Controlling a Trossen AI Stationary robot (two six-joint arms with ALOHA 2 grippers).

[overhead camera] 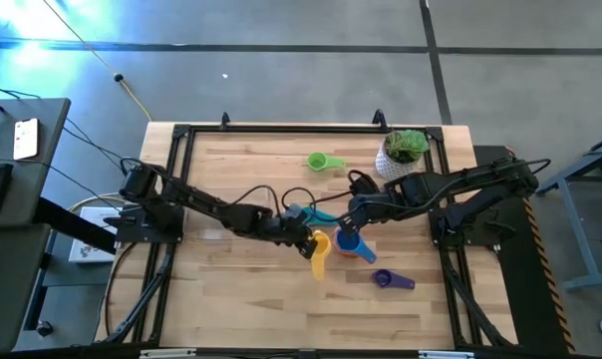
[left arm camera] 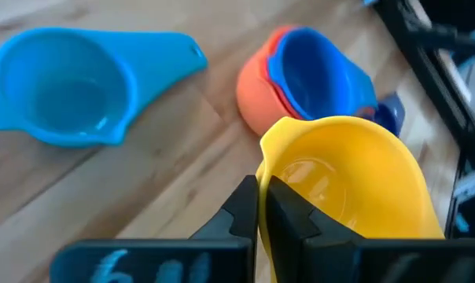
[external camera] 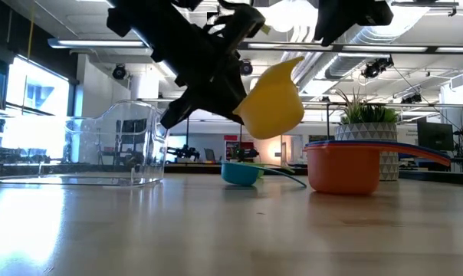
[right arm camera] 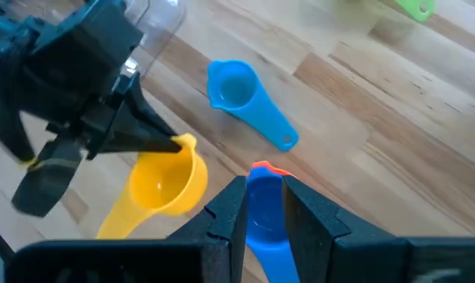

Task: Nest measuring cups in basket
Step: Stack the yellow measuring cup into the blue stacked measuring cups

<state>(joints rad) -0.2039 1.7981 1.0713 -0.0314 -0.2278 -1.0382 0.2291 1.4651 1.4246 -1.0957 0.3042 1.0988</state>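
Step in hand: stacking cups on the table, ahead of any move into the basket, which stands empty, well apart from the stack.

Left gripper — fingers pinched tight on the rim of the yellow cup, held off the table and tilted, just beside the orange cup.

Right gripper — fingers partly open, empty, well above the blue cup, which sits inside the orange cup.

Cyan cup lies loose near the stack; green cup and purple cup farther off.

Next, likely: level the yellow cup over the stack and lower it in — if it fits.
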